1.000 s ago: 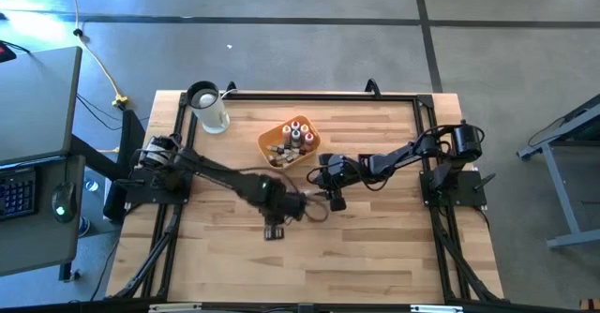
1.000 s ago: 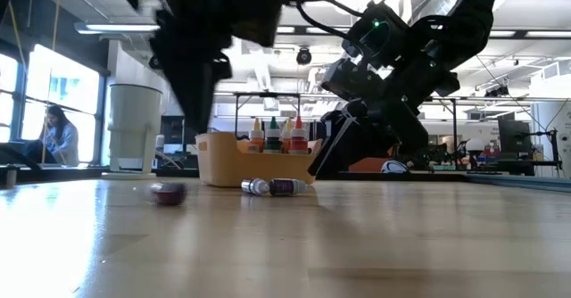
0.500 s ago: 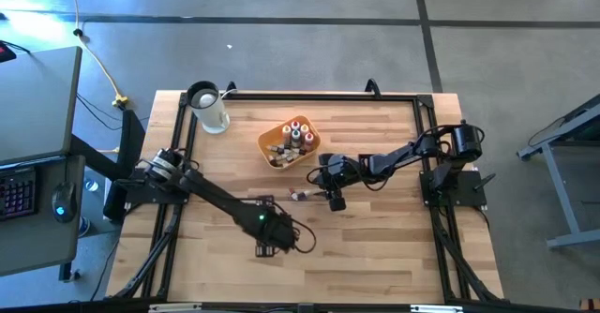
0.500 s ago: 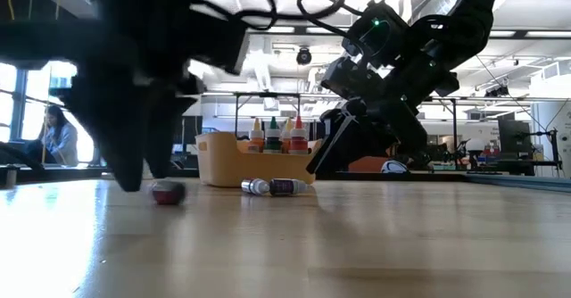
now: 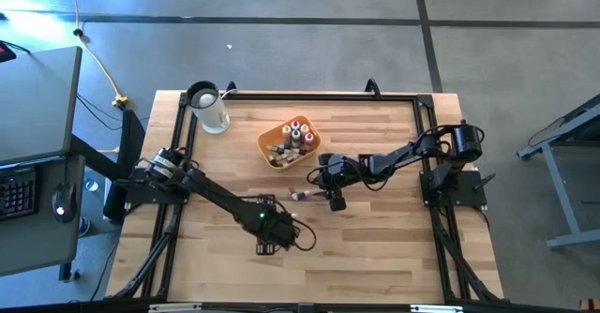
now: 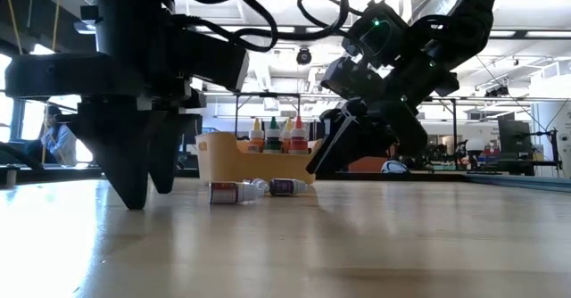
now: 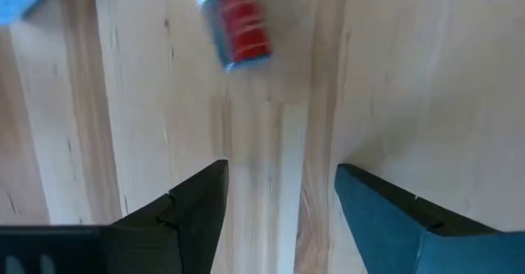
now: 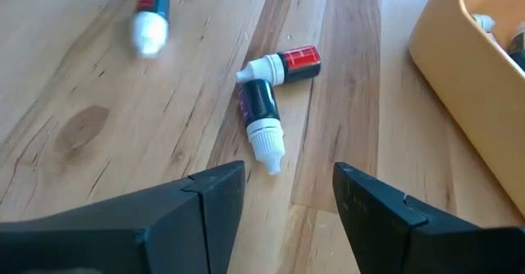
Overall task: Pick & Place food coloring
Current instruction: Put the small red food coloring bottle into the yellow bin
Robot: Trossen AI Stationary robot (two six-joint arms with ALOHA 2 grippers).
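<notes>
Table (image 5: 375, 247): pale butcher-block wood, planks running its length, edged by a black metal frame; grey concrete floor (image 5: 309, 51) around it, with a desk carrying a keyboard and mouse off to one side.

Left hand (image 5: 271, 246): low over the near-centre of the table, fingers (image 7: 193, 208) spread apart and pointing down at bare wood, grasping nothing; one red-labelled bottle (image 7: 233, 21) with a pale cap lies on its side just ahead of the fingers, not touching them; in the low view that bottle (image 6: 228, 192) lies flat just beside the fingers.

Right hand (image 5: 335, 201): at table centre, near the tray, fingers (image 8: 373, 204) parted and empty; just ahead of them two bottles lie touching in an angle, one dark (image 8: 260, 110) with a white nozzle, one red-labelled (image 8: 291, 64).

Yellow-orange square tray (image 5: 270, 141): behind centre, holding several upright food coloring bottles (image 6: 278, 136) with red, orange and green caps; others lie in it.

White jug (image 5: 211, 112): far left corner of the table, upright.

Room beyond, low view: open workshop with ceiling lights, metal racks and bright windows; a seated person (image 6: 59, 137) by the window.
</notes>
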